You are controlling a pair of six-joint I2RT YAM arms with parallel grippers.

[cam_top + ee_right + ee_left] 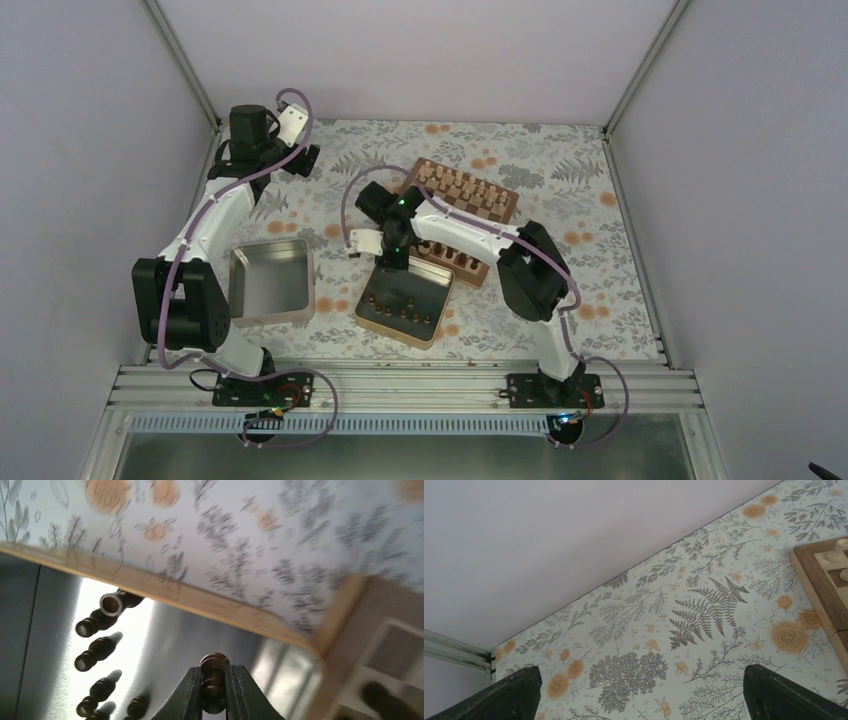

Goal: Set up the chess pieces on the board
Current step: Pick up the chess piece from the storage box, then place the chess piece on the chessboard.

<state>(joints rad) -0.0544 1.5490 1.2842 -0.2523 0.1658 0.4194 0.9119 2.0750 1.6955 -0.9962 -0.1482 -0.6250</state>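
Observation:
The chessboard (505,203) lies at the back centre, with pale chessmen along its far rows and several dark chess pieces (455,258) along its near edge. More dark pieces (405,312) stand in a metal tin (372,318) in front of it. My right gripper (393,262) is over the tin's far edge, shut on a dark piece (213,687). Other dark pieces (95,647) stand in the tin below. The board's corner (350,630) shows at right. My left gripper (639,695) is open and empty over the cloth at the back left, well to the left of the board.
A second, empty metal tin (235,288) sits at the left front by the left arm. A floral cloth (340,205) covers the table. Walls close in the back and both sides.

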